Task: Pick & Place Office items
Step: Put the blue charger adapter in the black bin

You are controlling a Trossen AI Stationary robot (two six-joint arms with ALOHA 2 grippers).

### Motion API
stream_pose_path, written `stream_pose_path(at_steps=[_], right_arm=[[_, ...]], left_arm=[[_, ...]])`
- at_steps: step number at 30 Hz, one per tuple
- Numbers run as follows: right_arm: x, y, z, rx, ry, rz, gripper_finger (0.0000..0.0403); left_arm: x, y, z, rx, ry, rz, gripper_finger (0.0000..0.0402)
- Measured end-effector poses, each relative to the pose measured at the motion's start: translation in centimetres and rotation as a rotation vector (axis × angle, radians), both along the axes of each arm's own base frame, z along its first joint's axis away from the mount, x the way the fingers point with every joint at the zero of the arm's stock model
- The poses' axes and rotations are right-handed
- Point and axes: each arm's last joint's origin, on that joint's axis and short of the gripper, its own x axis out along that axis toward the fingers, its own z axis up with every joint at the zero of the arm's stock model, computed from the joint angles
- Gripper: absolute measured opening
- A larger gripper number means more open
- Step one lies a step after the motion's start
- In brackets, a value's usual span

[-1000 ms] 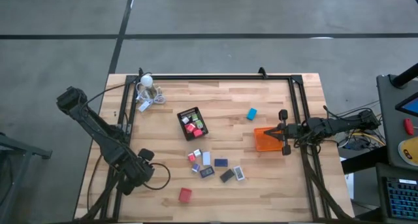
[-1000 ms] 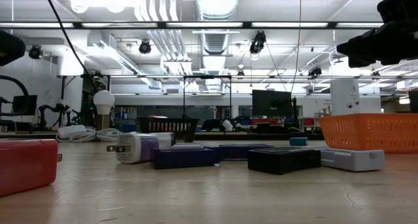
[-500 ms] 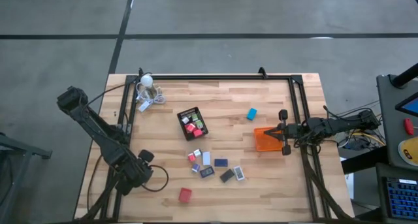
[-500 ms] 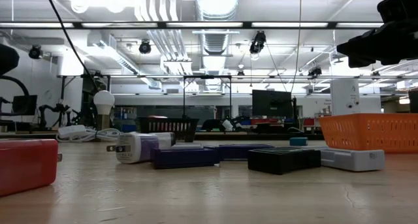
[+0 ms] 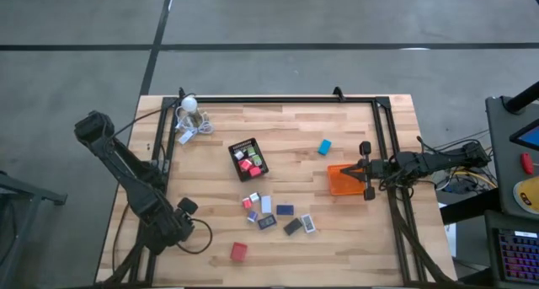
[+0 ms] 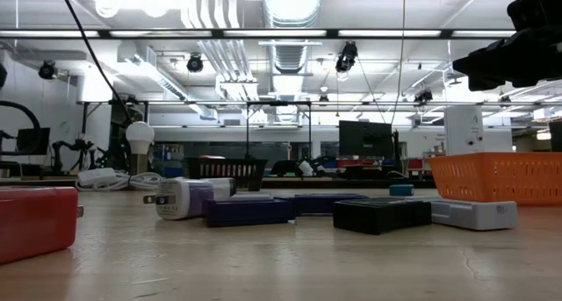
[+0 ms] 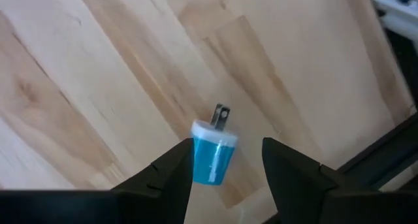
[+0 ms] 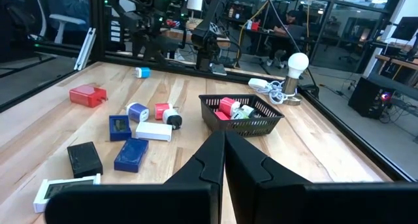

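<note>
A small blue plug with a white cap and a metal prong (image 7: 214, 152) lies on the bare wood near the table's near left corner and also shows from afar (image 8: 142, 72). My left gripper (image 7: 226, 145) points steeply down over it, open, one finger on either side. Bare wood shows between the plug and one finger. From above, the gripper (image 5: 181, 208) hides the plug. More office items lie in a cluster (image 5: 274, 215), with a red block (image 5: 239, 251) near the front edge. My right gripper (image 8: 224, 152) waits shut and level by the orange tray (image 5: 340, 181).
A black mesh tray (image 5: 248, 158) holding red, pink and green pieces stands mid-table. A light blue piece (image 5: 324, 146) lies toward the far right. A white bulb with cords (image 5: 189, 104) sits at the far left corner. A black frame rail (image 5: 278, 99) runs along the far side.
My left gripper has gone a little toward the table's near left corner and down, rolling slightly about its own axis. Its finger gap has not changed.
</note>
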Motion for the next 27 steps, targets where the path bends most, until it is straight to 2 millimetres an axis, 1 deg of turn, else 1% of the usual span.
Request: stream_pose_path(at_steps=[6,16,23,27], right_arm=[[0.0,0.0,0.0,0.0,-0.001,0.0,0.0009],[0.0,0.0,0.0,0.0,-0.001,0.0,0.0008],[0.0,0.0,0.0,0.0,0.0,0.0,0.0009],[0.0,0.0,0.0,0.0,0.0,0.0,0.0008]], left_arm=[[-0.6,0.7,-2.0,0.016,0.014,0.015,0.0186],[-0.9,1.2,-3.8,-0.011,-0.003,0.017,0.0186],[-0.9,1.2,-4.0,-0.024,-0.013,0.017,0.0185],[-0.8,1.1,-4.0,-0.036,-0.024,0.013,0.0175]])
